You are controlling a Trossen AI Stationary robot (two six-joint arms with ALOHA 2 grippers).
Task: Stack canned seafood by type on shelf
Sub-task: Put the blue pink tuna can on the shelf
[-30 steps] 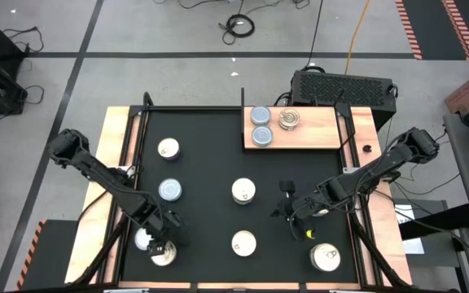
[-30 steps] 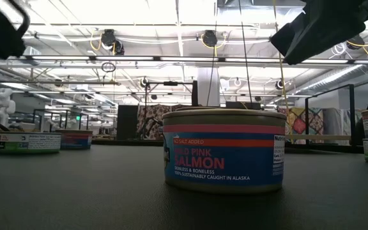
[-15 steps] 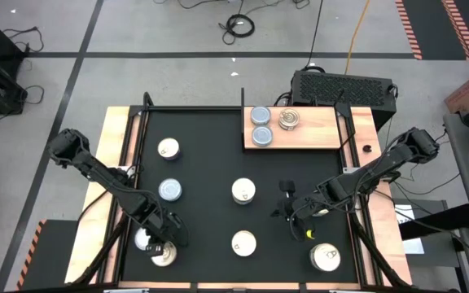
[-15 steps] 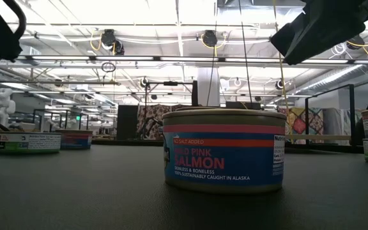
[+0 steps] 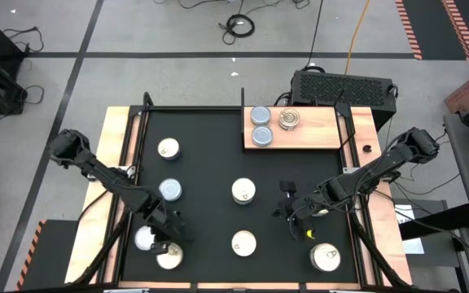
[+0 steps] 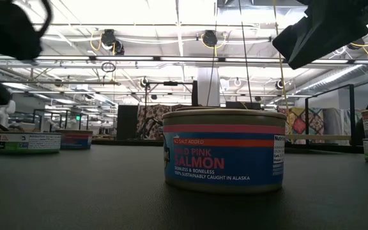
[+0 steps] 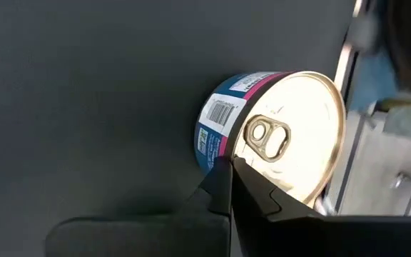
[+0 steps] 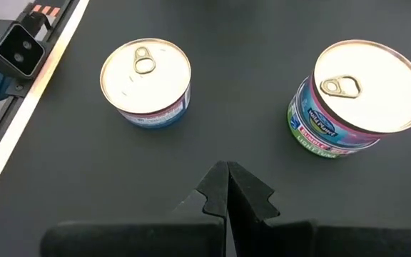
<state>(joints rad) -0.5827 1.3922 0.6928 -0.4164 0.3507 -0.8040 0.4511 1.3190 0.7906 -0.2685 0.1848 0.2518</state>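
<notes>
Gold-topped can [image 7: 284, 143] sits just beyond the left gripper [image 7: 228, 187], whose fingers have clenched on nothing; lifting now would leave it behind, or nudge it.

light: bright overhead strips | glare: tin lid [image 7: 291, 135] | blur: low-view arm edges

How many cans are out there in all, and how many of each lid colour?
Cans with silvery-blue lids: 4 (the pale can at the front left is hard to judge)
Cans with cream or gold lids: 7
Total: 11
</notes>
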